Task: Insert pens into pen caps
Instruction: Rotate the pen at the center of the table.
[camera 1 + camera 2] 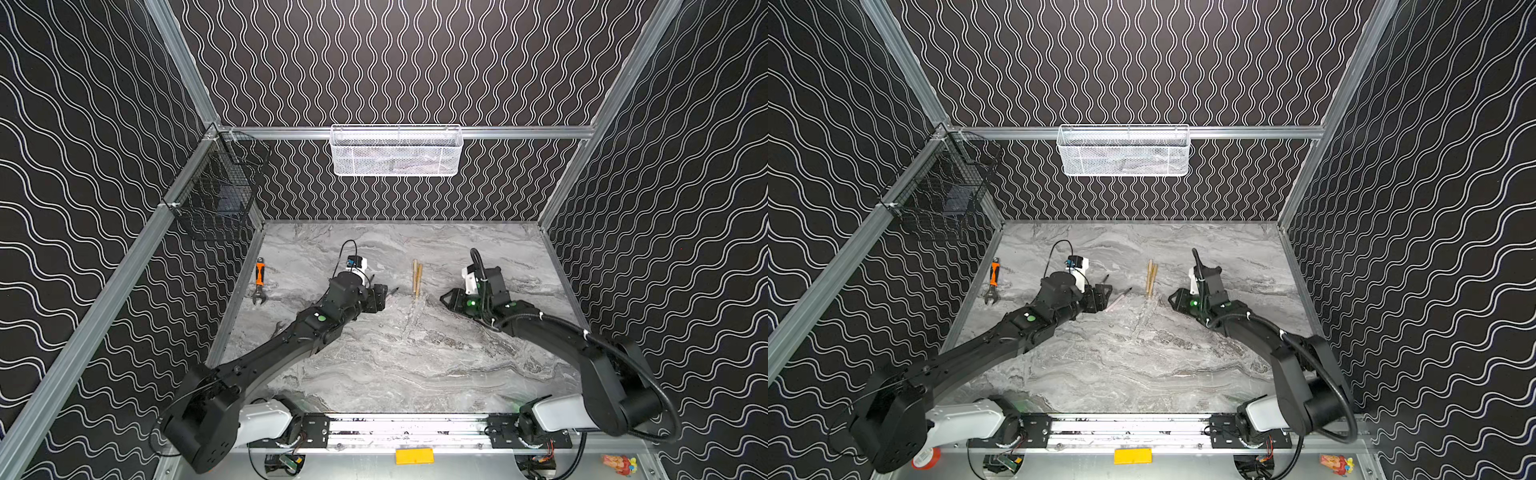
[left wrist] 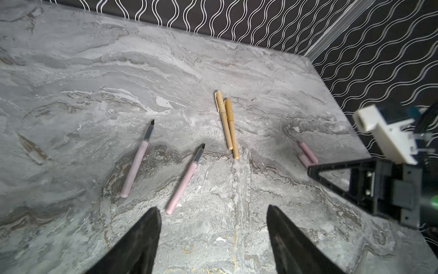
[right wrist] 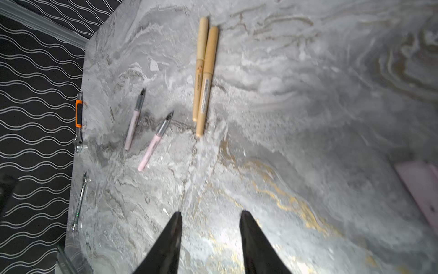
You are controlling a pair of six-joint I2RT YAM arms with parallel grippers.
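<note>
Both tan pens (image 2: 227, 123) lie capped, side by side and touching, mid-table on the marble table (image 2: 94, 71). Two pink pens (image 2: 184, 178) lie uncapped just left of them, dark tips pointing far, near my left gripper (image 2: 213, 207), whose jaws stand apart and empty. Two pink caps (image 2: 308, 153) lie together on the right, beside my right gripper (image 3: 211, 212), its jaws also apart and holding nothing. I judge the pink pair is next: the left gripper takes a pen barrel, the right a cap.
</note>
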